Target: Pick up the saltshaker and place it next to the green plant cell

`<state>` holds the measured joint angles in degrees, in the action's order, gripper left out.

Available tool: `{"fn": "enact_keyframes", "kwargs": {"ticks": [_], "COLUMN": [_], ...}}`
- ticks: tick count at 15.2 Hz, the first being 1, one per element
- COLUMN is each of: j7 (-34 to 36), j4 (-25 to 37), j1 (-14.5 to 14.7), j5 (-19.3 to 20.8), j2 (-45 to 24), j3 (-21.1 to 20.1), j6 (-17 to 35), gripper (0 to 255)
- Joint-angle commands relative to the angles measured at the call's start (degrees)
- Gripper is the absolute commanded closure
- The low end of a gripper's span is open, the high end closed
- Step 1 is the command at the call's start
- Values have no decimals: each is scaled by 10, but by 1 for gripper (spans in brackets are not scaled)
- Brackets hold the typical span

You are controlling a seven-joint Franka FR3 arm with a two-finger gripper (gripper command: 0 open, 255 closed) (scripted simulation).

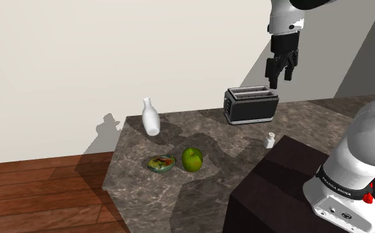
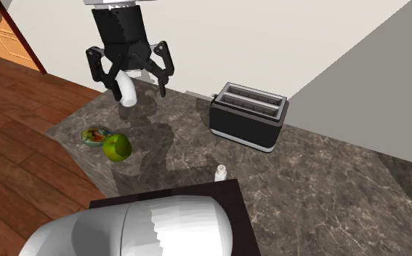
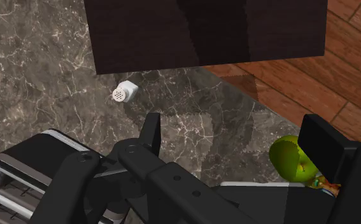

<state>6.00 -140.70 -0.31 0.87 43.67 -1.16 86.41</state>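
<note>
Black two-finger gripper (image 1: 280, 74) (image 2: 139, 91) (image 3: 233, 127): jaws spread, the fingers standing well apart, hung high over the counter from the white arm (image 1: 371, 152) (image 2: 139, 229). Dark marbled stone counter (image 1: 179, 188) (image 2: 328, 189) (image 3: 39, 57): lies beneath the jaws and bears every loose item listed. Black toaster (image 1: 250, 106) (image 2: 246, 116) (image 3: 26, 172), two slots in its top: the item closest below the jaws, set off to the side of one finger. White saltshaker (image 1: 270, 140) (image 2: 220, 172) (image 3: 125, 93): small, upright, its perforated cap turned up toward the wrist camera. It stands on the counter past the toaster from the jaws, just beside the edge of the stand, apart from both fingers. Dark box stand (image 1: 278, 192) (image 2: 229, 200) (image 3: 204, 32): butts against the counter beyond the saltshaker. Green apple (image 1: 192, 159) (image 2: 117, 147) (image 3: 290, 158): on the counter on the other finger's side of the jaws, well apart from the saltshaker. Green plant cell (image 1: 161, 163) (image 2: 95, 136): shallow and round, green rim, red and yellow pieces inside. It sits just beside the apple, on the side away from the saltshaker. White bottle (image 1: 151, 117) (image 2: 129, 94): narrow neck, on the counter near the wall, farther from the jaws than the apple. Reddish wooden floor (image 1: 34, 192) (image 2: 22, 109) (image 3: 338, 83): below the counter's edge, past the plant cell. Pale wall (image 1: 80, 59) (image 2: 269, 36): behind the toaster and bottle.
</note>
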Motion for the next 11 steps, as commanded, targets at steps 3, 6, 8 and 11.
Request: {"fn": "enact_keyframes", "kwargs": {"ticks": [3, 6, 8, 11], "j7": [-14, -35, -49, -71], "j4": [-40, -96, -130, -175], "j1": [-6, -18, -27, -43], "j5": [12, 30, 44, 66], "j2": [11, 19, 20, 10], "j3": [14, 36, 53, 78], "j6": [38, 97, 139, 206], "gripper": [0, 0, 0, 0]}}
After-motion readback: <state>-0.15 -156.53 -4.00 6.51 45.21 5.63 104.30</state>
